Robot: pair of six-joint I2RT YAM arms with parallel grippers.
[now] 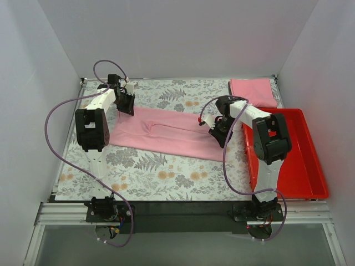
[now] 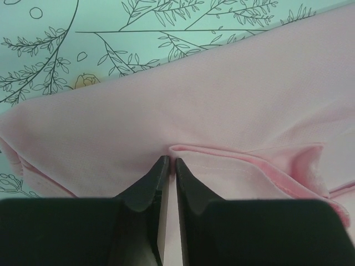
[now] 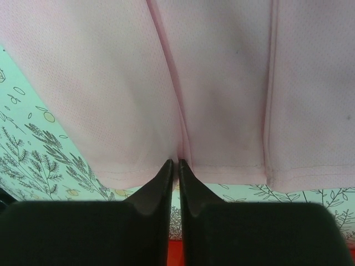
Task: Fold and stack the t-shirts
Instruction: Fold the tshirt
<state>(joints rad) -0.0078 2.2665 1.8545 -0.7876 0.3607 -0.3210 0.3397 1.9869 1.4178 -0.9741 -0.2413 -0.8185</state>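
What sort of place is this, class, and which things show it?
Probably a robot lab cell, not a home: white walls box in the table, the left arm and right arm stand bolted to a metal rail, and a pink t-shirt lies between them.

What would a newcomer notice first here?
A pink t-shirt, folded into a long strip, lies across the middle of the floral tabletop. The left hand is pinched shut on its left end and the right hand on the hem at its right end. A bright red tray sits at the right edge, and a folded pink shirt lies just behind it in the far right corner.
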